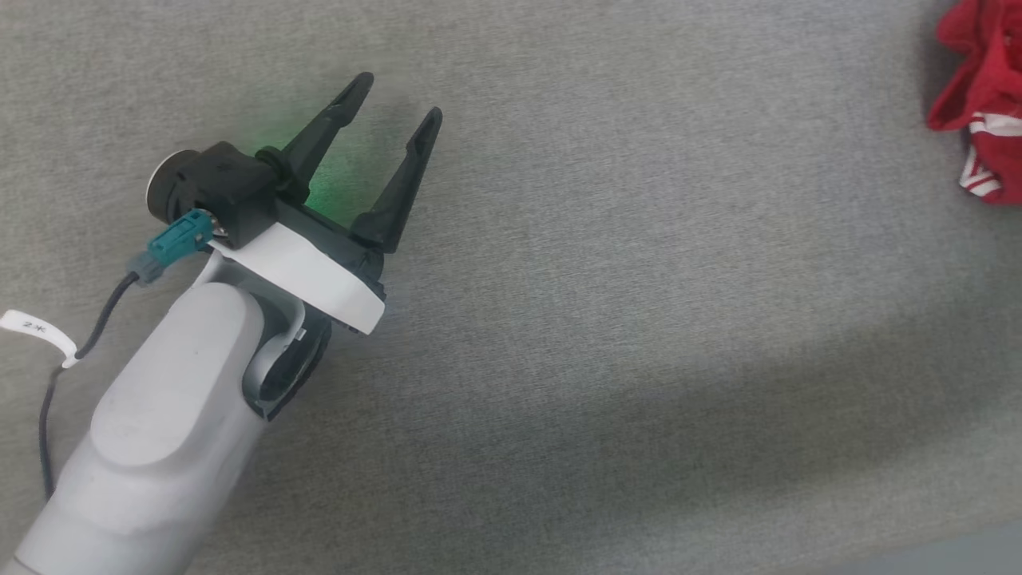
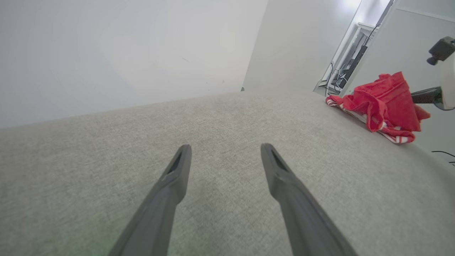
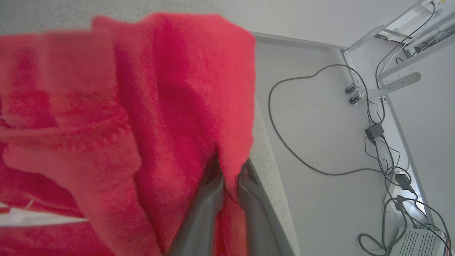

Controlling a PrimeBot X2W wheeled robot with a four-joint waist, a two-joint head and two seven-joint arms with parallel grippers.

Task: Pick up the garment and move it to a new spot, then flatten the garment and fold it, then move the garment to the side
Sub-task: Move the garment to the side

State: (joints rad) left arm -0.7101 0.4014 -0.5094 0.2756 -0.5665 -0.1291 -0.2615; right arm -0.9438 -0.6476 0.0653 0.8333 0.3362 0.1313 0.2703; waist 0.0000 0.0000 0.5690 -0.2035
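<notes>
At the right-hand edge of the desk, the right gripper (image 3: 230, 168) is clamped down on a fold of the garment (image 3: 142, 106), fingers nearly together with red cloth bunched between and around them. The close-up is pretty blurry, so I can't really tell how many layers are in that pinch, could be one, could be a wad.

So I'd call this the pick-up-and-move step, grip made, carry not done yet. To do it well: lift straight up first so the hanging part clears the grey cloth-covered desk (image 1: 639, 319), then swing inward toward the bare middle. The garment sits right by the drop-off to the floor (image 3: 312, 106), so dragging it sideways risks the loose end sliding over the edge and pulling the rest with it.

The left gripper (image 1: 398, 97) is wide open, holding nothing, hovering over bare desk well apart from the garment, handy for the flattening later.

The garment itself is a crumpled heap, bright red fleecy-looking fabric, with red-and-white striped bands poking out at the bottom of the pile in the left wrist view (image 2: 385, 99). In the head view it's tucked into the top right corner (image 1: 986, 88). Totally floppy, so expect it to stretch out and dangle when lifted.
</notes>
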